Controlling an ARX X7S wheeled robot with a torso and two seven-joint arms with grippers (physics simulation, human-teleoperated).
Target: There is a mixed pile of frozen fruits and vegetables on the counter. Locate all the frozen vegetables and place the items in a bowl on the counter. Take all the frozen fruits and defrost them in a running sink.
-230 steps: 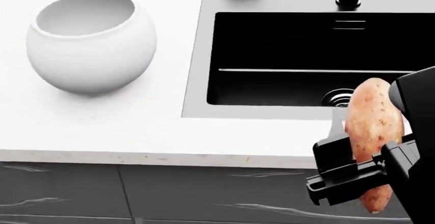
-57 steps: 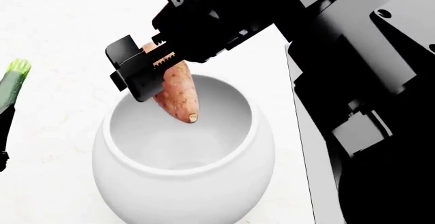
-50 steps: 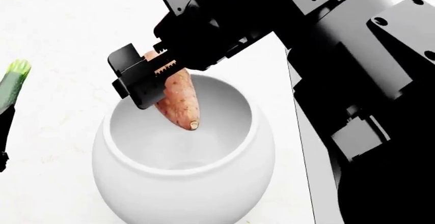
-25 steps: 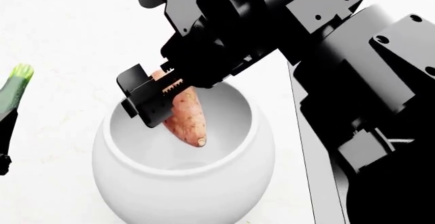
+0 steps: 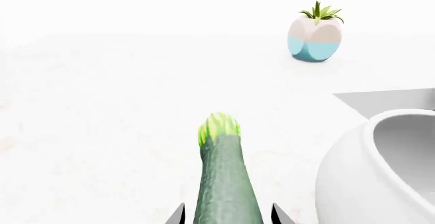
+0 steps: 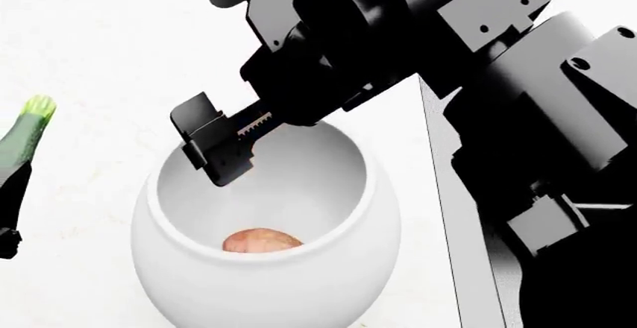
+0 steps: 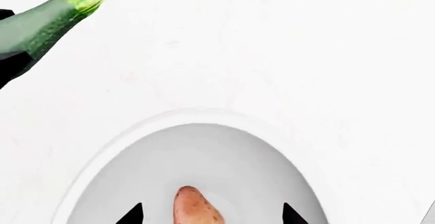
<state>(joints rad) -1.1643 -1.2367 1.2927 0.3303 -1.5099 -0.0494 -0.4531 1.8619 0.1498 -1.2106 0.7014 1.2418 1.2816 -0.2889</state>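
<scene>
A white round bowl (image 6: 268,283) stands on the white counter, and an orange sweet potato (image 6: 261,240) lies on its bottom. My right gripper (image 6: 224,145) hangs over the bowl's mouth, open and holding nothing. In the right wrist view the sweet potato (image 7: 195,207) lies below the wide-apart jaw tips of that gripper (image 7: 212,216). My left gripper (image 5: 227,219) is shut on a green zucchini (image 5: 224,178), held left of the bowl (image 5: 380,173) and above the counter. The zucchini (image 6: 22,138) shows at the head view's left edge. No frozen fruits are in view.
The grey sink rim (image 5: 394,99) lies just right of the bowl, and my right arm (image 6: 518,119) hides most of the sink in the head view. A small potted plant (image 5: 315,33) stands far back on the counter (image 5: 102,107).
My right gripper opened and the sweet potato dropped from it into the bowl. The left gripper with the zucchini barely shifted.
</scene>
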